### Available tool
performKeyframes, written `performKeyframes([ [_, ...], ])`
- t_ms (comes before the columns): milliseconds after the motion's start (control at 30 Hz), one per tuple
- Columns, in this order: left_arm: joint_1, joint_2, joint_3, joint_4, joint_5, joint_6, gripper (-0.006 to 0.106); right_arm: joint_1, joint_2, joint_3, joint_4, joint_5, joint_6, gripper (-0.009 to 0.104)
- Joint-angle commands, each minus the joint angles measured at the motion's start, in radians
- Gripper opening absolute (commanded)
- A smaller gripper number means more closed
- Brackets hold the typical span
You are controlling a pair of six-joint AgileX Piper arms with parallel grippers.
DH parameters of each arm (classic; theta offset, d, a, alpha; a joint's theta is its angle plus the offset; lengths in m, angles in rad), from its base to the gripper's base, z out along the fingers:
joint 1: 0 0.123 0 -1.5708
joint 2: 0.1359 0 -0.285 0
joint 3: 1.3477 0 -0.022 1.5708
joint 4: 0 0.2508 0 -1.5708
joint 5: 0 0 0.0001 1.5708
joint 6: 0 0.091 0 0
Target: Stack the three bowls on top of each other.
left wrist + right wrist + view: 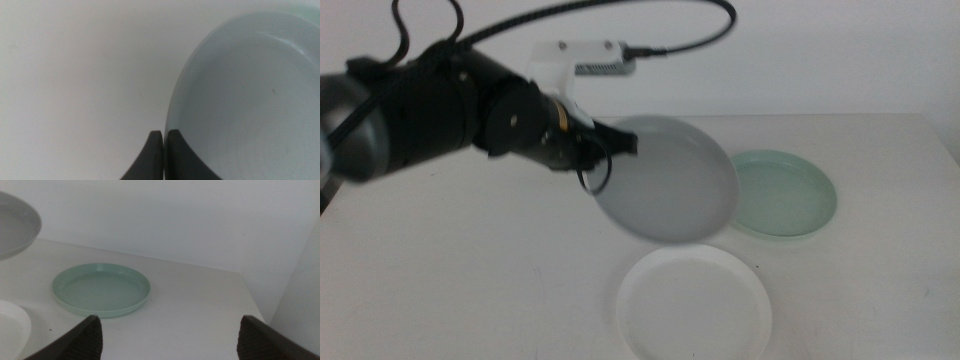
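Left gripper (pixel 605 150) is clamped shut on the near rim of the grey bowl (pixel 670 180), carrying it lifted and tilted above the table (pixel 470 270). Left wrist view shows the two jaws pressed together on the rim, bowl interior facing the camera. Key relation: the grey bowl hangs between the other two, overlapping the mint green bowl's (pixel 785 192) left edge in the middle view, and just behind the white bowl (pixel 693 303). Both of those sit flat on the table, well apart from the gripper, which is on the grey bowl's left side. Either could serve as base; the mint green bowl looks a bit nearer, judging by the overlap. Right gripper (pixel 170 335) waits wide open and empty, near the mint green bowl's right side.
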Motion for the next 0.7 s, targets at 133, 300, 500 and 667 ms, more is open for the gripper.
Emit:
performKeyframes([
  [133,-0.115,-0.115,0.099,-0.011,-0.061,-0.017,0.0,-0.008,-0.027,-0.006,-0.009,-0.076,-0.002,0.094],
  [300,-0.166,-0.099,0.155,-0.01,-0.101,-0.07,0.0,-0.008,-0.027,-0.006,-0.009,-0.076,-0.002,0.094],
  [500,-0.172,-0.053,0.195,-0.024,-0.136,-0.093,0.0,-0.008,-0.027,-0.006,-0.009,-0.076,-0.002,0.094],
  [667,-0.172,-0.003,0.195,-0.046,-0.128,-0.093,0.0,-0.008,-0.027,-0.006,-0.009,-0.076,-0.002,0.094],
])
